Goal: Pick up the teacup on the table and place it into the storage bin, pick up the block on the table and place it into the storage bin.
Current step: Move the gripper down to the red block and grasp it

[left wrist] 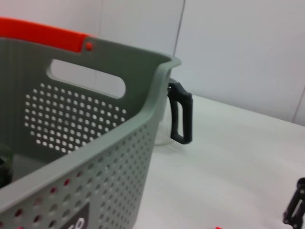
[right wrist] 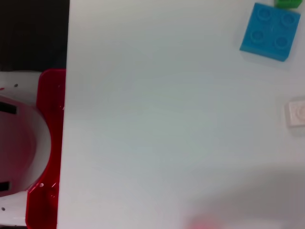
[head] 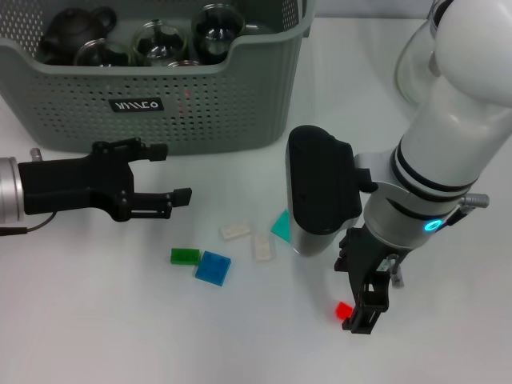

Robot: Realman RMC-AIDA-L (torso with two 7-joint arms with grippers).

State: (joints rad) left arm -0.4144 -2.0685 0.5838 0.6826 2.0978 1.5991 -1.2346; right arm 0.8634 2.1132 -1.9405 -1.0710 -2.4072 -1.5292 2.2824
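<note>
1. We see the storage bin, grey-green with perforated walls, at about eleven o'clock on the white table. Its black label faces us, and a dark teapot and several glass teacups sit inside it.
2. Our right gripper hangs at about five o'clock, pointing down at the table. Its jaws are wide open and hold nothing; a small red block sits at table level by the fingertips.
3. Our left gripper reaches in from nine o'clock, just in front of the bin's front wall and apart from it. Its jaws stand wide and hold nothing.
4. A blue block lies near six o'clock, with a green block just beside it toward nine o'clock.
5. A teal block lies near the centre, beside the right arm's dark wrist housing.
6. Two white blocks lie between the blue block and the teal one.
7. In the left wrist view we see a black handle on a clear vessel just past the bin's corner.
</note>
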